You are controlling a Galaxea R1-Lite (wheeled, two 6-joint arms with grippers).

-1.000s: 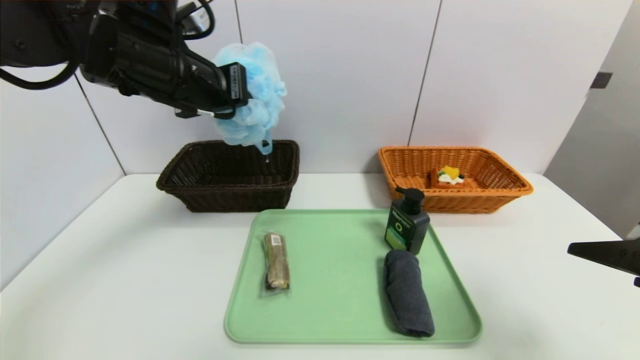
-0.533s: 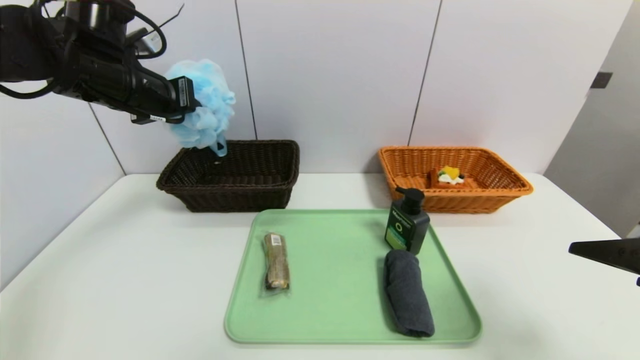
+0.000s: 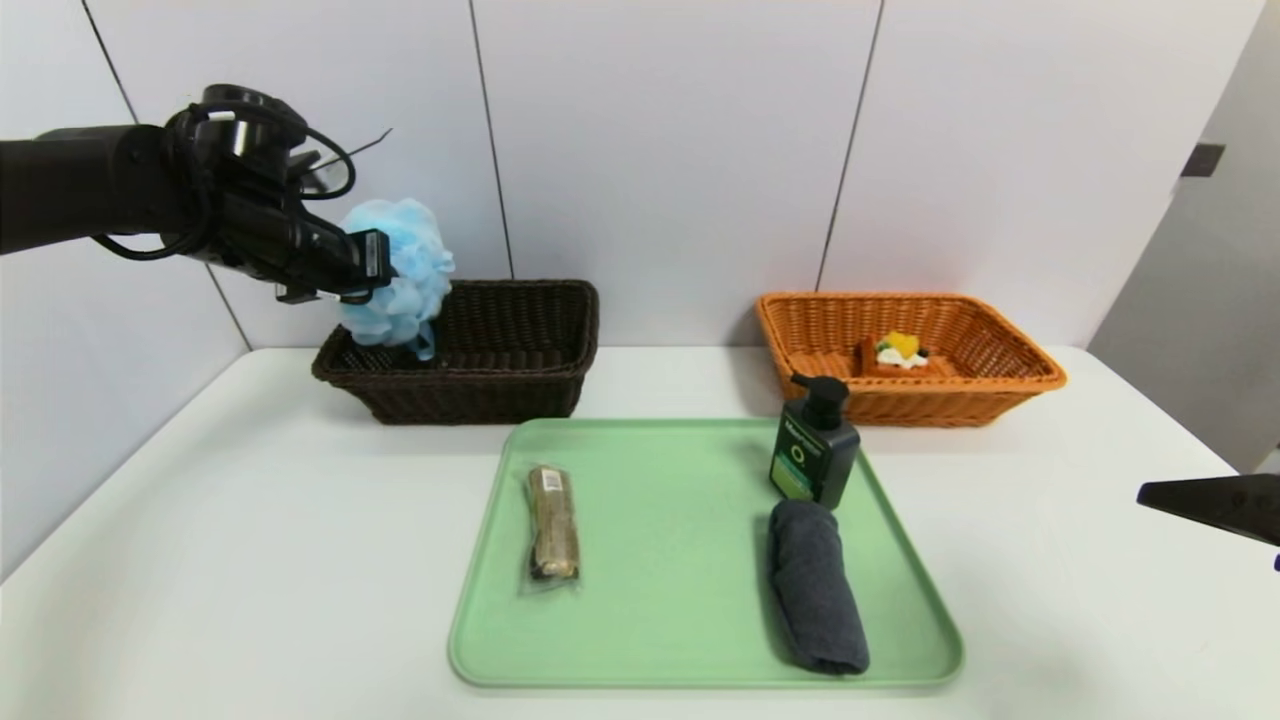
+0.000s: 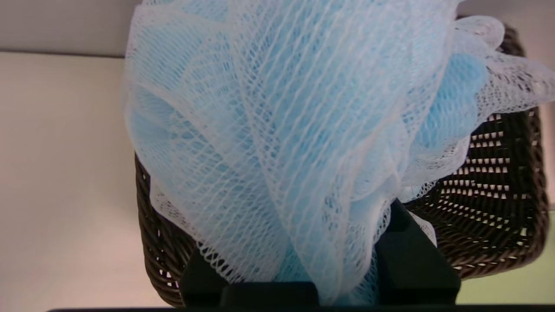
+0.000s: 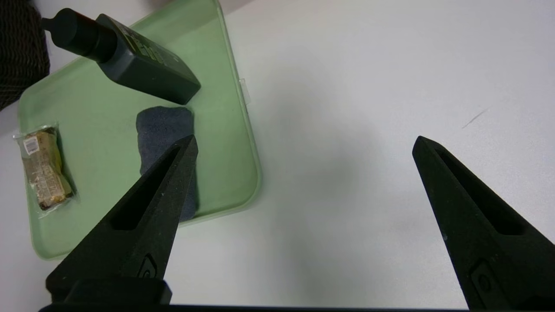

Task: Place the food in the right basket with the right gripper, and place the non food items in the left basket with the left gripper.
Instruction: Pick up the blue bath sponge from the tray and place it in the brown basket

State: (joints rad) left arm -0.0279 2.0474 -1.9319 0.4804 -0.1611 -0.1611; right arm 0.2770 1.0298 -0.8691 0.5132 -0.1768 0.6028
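Observation:
My left gripper point(image 3: 385, 285) is shut on the fluffy light-blue bath puff point(image 3: 396, 270), holding it over the left end of the dark brown left basket point(image 3: 540, 375); the puff point(image 4: 286, 130) hides the fingertips in the left wrist view. On the green tray point(image 3: 660, 620) lie the wrapped brownish bar point(image 3: 552, 520), the dark green pump bottle point(image 3: 815, 452) and the dark grey rolled towel point(image 3: 815, 585). The waffle point(image 3: 895, 355) sits in the orange right basket point(image 3: 1000, 385). My right gripper point(image 5: 303, 145) hangs open over bare table to the right of the tray.
The white table point(image 3: 250, 520) ends at a white panelled wall behind both baskets. The tray edge point(image 5: 249, 143) lies close to one right finger point(image 5: 160, 195). The brown basket point(image 4: 498, 208) shows beneath the puff.
My left arm has swung left and down, carrying the puff from high above the brown basket's middle to just over its left end. The right gripper has stayed put.

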